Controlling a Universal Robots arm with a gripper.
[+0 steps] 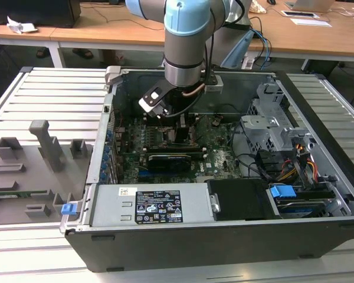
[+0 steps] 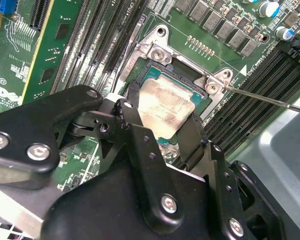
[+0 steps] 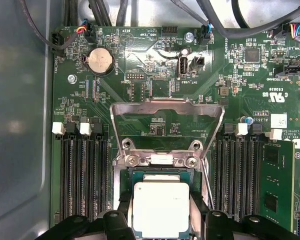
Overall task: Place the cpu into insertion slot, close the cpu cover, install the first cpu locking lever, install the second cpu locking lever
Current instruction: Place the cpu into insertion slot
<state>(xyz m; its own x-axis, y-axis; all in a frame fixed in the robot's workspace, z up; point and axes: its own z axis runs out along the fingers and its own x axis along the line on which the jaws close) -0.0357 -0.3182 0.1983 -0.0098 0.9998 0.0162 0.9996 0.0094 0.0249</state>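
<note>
The cpu [image 3: 161, 207], a silver-faced square chip, sits level over the insertion slot [image 3: 160, 173], whose dark frame shows around its edges. In both wrist views my gripper [image 3: 161, 212] is shut on the cpu [image 2: 162, 107], with one black finger [image 2: 131, 107] against each of two opposite sides. The cpu cover [image 3: 167, 106], a metal frame with a large window, stands swung up from its hinge beyond the slot. A thin locking lever rod [image 2: 270, 98] juts out beside the slot [image 2: 182, 75]. In the exterior view the gripper [image 1: 180, 127] reaches down onto the motherboard inside the open computer case.
Rows of black memory slots [image 3: 82, 175] flank the slot on both sides. A green card [image 3: 277, 185] stands in one row. The grey case wall [image 3: 20, 125] and cables [image 3: 240, 25] border the board. A drive cage [image 1: 271, 124] and a power supply [image 1: 153, 203] are in the case.
</note>
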